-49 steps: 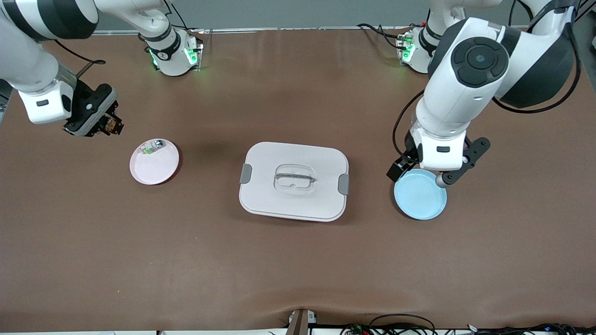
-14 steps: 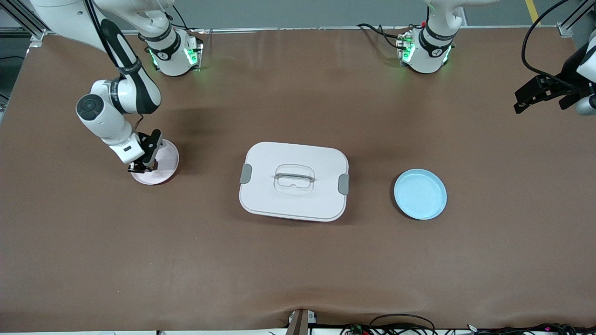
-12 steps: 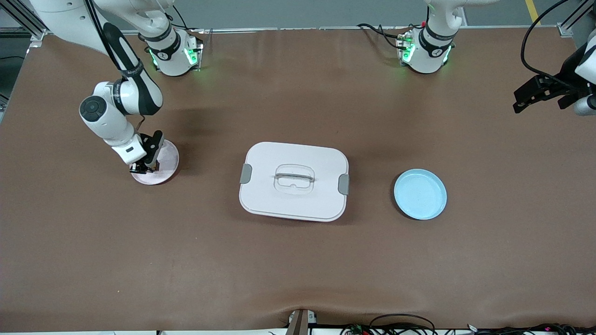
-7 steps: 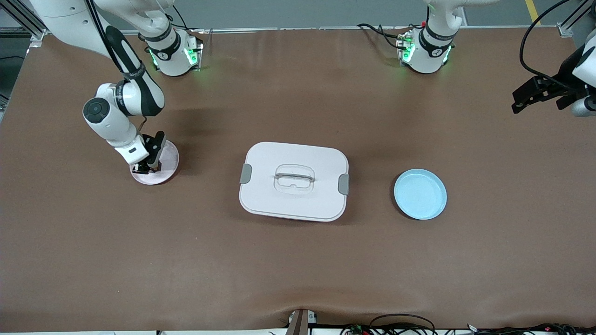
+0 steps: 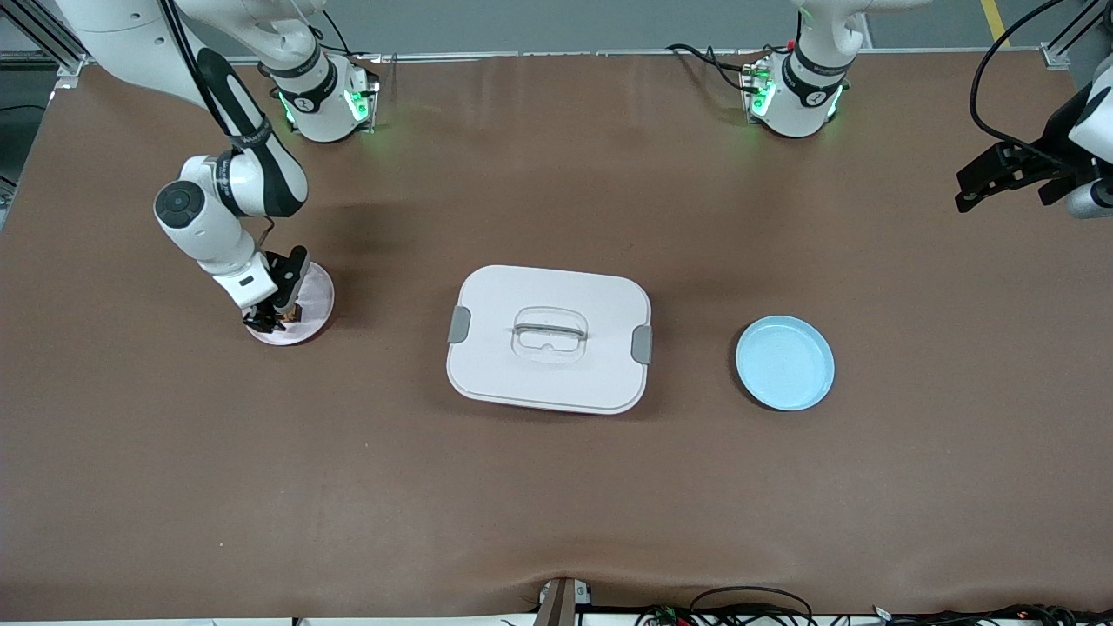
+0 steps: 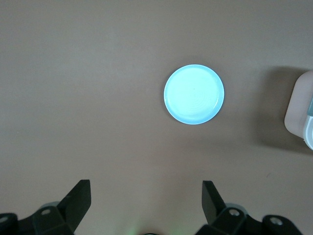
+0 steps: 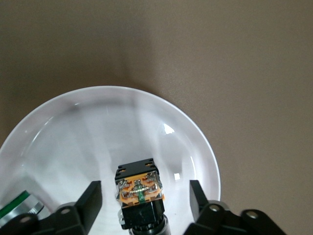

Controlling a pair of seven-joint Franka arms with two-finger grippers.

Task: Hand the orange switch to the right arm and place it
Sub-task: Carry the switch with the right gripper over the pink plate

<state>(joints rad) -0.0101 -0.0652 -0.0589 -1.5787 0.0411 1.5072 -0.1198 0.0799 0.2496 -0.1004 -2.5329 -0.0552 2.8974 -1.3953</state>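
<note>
The orange switch (image 7: 139,191), a black block with an orange middle, lies on the pink plate (image 7: 98,127) between the fingers of my right gripper (image 7: 144,196). The fingers stand apart on either side of it and do not touch it. In the front view the right gripper (image 5: 271,317) is low over the pink plate (image 5: 318,291), at the right arm's end of the table. My left gripper (image 5: 963,198) is open and empty, held high over the left arm's end of the table; it shows in its own wrist view (image 6: 146,188) too.
A small white-and-green part (image 7: 17,206) lies on the pink plate beside the switch. A white lidded box (image 5: 549,337) stands mid-table. A blue plate (image 5: 784,362) lies toward the left arm's end, and shows in the left wrist view (image 6: 194,94).
The right gripper, which held the switch in the air beside the pink plate, has come down onto the plate and let it go. The left arm has drawn back from the blue plate.
</note>
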